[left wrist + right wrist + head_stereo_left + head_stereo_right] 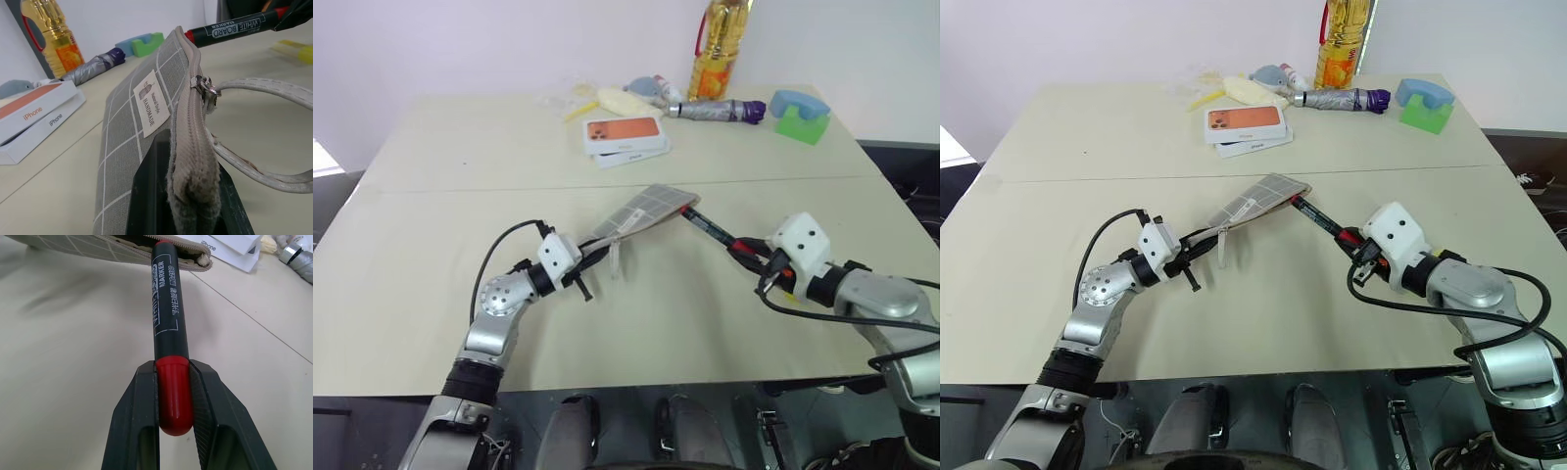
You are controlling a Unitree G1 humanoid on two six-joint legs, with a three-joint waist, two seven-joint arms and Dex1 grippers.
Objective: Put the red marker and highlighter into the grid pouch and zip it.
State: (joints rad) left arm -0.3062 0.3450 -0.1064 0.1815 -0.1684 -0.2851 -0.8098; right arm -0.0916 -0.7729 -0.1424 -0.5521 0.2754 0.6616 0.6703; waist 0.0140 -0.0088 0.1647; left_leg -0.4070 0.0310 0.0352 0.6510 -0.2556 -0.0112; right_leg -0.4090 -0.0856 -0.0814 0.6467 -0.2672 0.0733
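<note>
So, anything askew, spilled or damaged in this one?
Nothing stands out. The left gripper holds the grid pouch lifted off the table, and the right gripper presses the red marker at its opening. Clutter at the far edge looks undisturbed.

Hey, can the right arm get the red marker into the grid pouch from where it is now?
Probably yes. The right gripper holds the red marker by its red end, tip already at the mouth of the grid pouch, which the left gripper holds up off the table. Nothing lies between.
</note>
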